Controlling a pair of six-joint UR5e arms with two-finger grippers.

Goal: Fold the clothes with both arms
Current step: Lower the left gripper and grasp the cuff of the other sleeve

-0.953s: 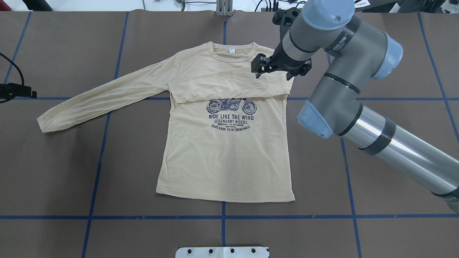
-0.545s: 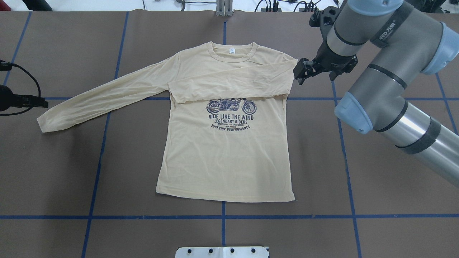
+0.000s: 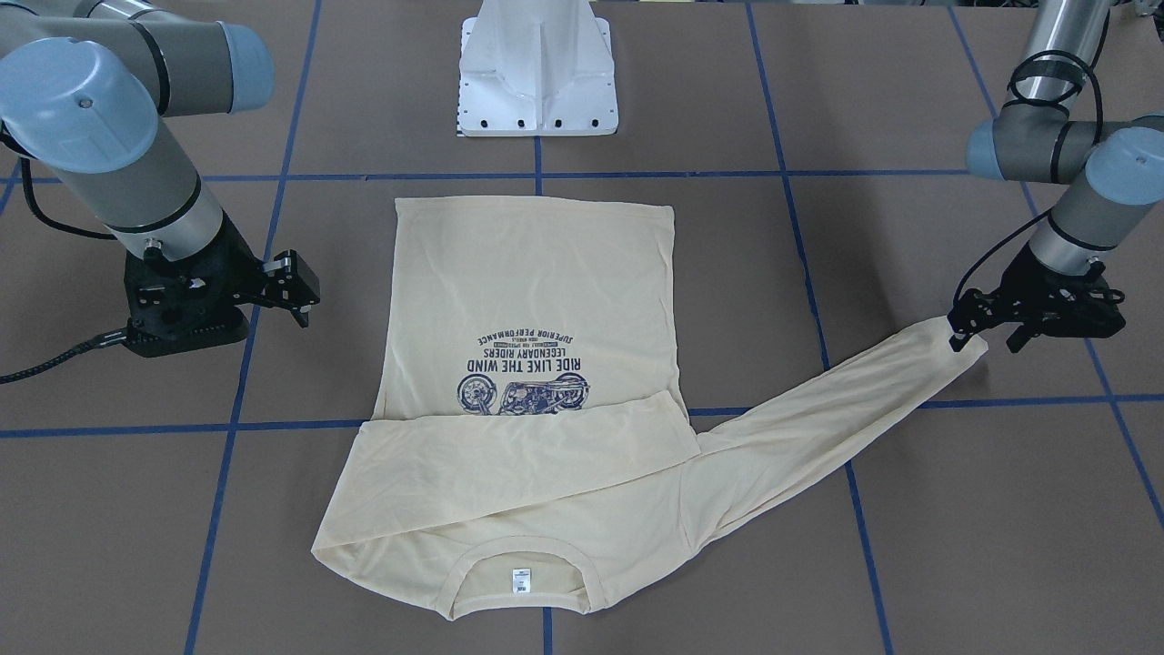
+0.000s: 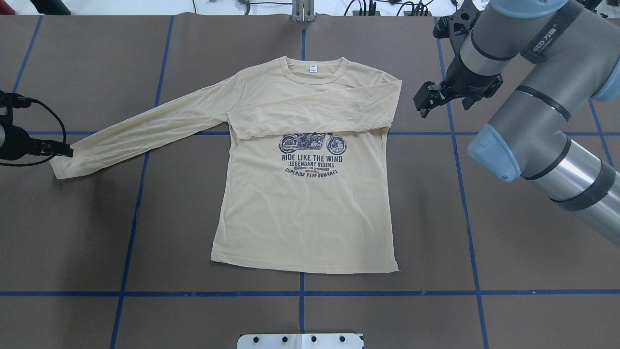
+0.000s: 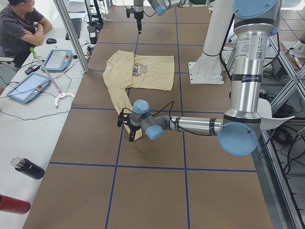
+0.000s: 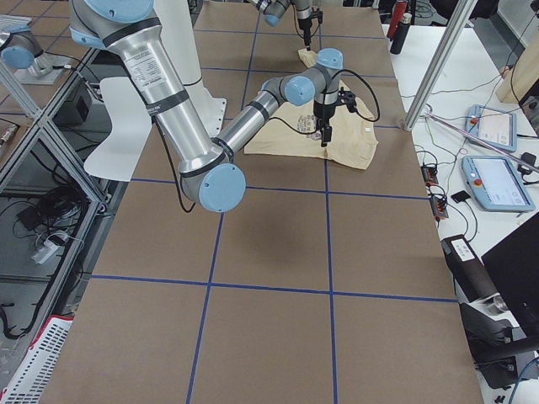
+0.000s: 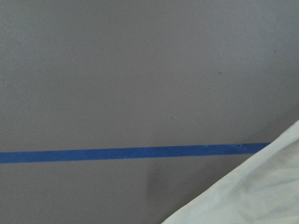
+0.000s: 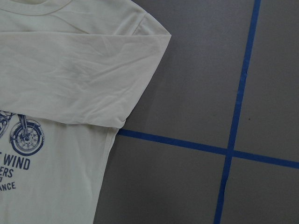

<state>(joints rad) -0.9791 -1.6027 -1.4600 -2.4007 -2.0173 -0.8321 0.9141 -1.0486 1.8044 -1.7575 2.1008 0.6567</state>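
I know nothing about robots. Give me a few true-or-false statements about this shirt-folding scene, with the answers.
1. One sleeve lies folded across the chest of the shirt. True.
2. The right pincer grips the collar. False: it hangs over the bare table beside the shirt's shoulder, holding nothing.
3. The motorcycle print faces up. True.
4. The left pincer is at the shirt's bottom hem. False: it is at the cuff of the outstretched sleeve.
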